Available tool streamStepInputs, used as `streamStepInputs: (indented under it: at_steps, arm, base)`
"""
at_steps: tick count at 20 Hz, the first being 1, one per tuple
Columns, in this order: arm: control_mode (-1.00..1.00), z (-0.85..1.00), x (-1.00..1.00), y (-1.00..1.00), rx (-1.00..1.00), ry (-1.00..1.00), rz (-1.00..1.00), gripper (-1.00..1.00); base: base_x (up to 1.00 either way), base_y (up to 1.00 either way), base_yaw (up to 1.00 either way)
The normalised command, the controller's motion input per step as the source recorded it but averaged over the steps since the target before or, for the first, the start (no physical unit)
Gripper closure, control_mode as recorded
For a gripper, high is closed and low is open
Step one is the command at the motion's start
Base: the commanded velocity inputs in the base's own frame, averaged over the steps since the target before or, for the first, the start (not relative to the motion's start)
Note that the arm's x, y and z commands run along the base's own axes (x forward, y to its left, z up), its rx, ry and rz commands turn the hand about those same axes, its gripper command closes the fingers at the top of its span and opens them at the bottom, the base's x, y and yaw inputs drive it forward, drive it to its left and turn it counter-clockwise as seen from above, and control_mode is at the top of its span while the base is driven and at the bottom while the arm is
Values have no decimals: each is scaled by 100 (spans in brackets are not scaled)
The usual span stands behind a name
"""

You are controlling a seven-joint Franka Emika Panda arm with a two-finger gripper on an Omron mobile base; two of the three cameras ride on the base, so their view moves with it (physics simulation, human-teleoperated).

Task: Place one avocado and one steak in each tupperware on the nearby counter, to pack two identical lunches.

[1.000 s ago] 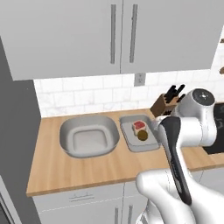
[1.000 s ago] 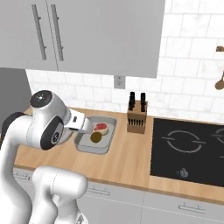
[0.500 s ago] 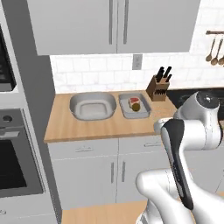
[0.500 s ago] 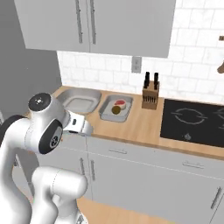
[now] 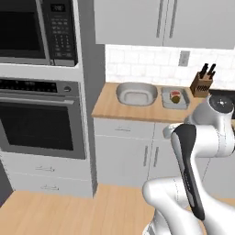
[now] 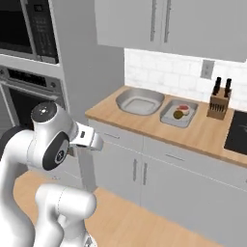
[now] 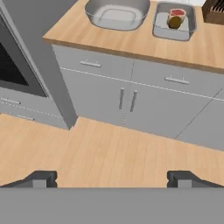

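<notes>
1. Hand view: the tool (image 7: 111, 179) stands wide and holds nothing, hanging over the wooden floor (image 7: 109, 153), well apart from the desk (image 7: 131, 43).
2. On the desk, the packed tub (image 7: 174, 27) holds one avocado (image 7: 174, 22) touching one steak (image 7: 177, 12). The empty tub (image 7: 117, 13) sits just beside the packed tub, on the oven (image 5: 41, 119) side.
3. The empty tub likely still needs its pair; I cannot tell where that food lies.
4. Judged best: stop the base square to the source before reaching, and keep the tool wide until it is around one item.
</notes>
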Motion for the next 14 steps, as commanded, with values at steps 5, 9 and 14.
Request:
streamStepInputs:
  at_steps: [5,9,14]
  arm:
    - [100,0,0,0,0,0,0,-100]
    - [100,0,0,0,0,0,0,-100]
    - [100,0,0,0,0,0,0,-100]
  base:
    - [-91,78,51]
    - [-78,92,58]
    - [-65,99,63]
